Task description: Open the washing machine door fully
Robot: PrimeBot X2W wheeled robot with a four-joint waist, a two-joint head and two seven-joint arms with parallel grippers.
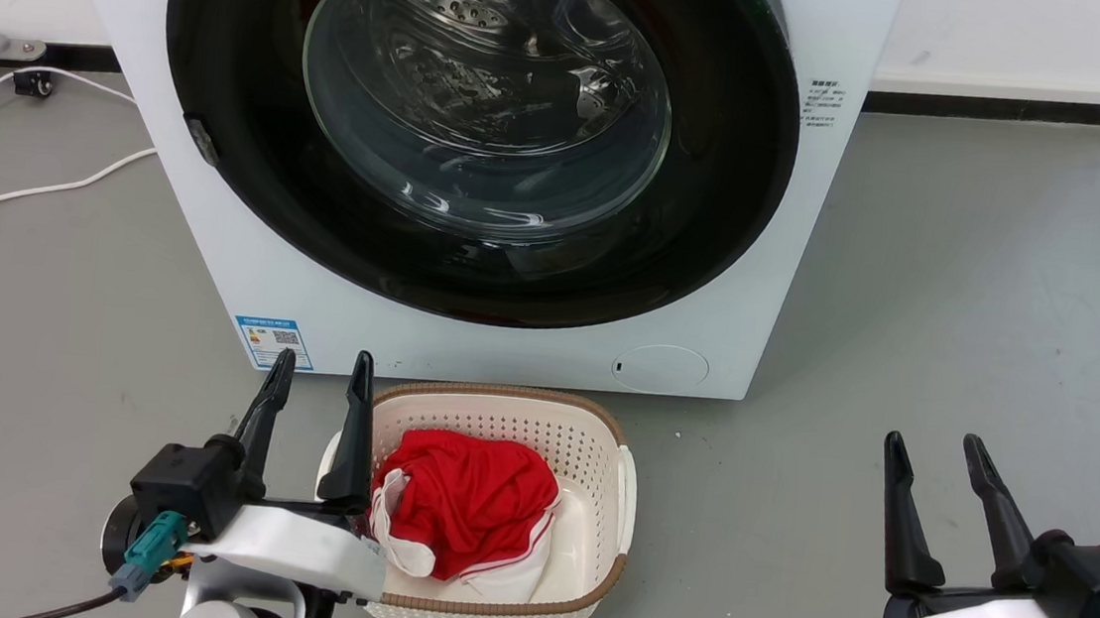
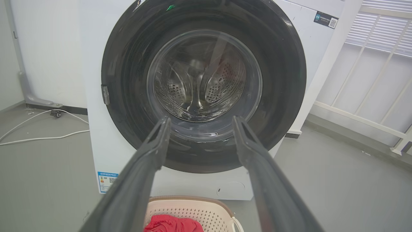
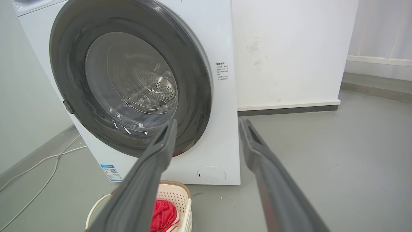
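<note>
Jaws apart, left gripper (image 1: 324, 361) and right gripper (image 1: 934, 442) hover.

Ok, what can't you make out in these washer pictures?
- Door top: cut off by the head view's top edge.
- Blue label print: too small in every view.
- Basket contents under the red cloth: hidden by it, head view.
- Basket's left side: behind the left hand, left wrist view.

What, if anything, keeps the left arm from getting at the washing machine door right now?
Probably nothing: the left gripper hangs open, short of the closed washing machine door, with bare air between. The laundry basket sits low beside it, likely out of the path.
</note>
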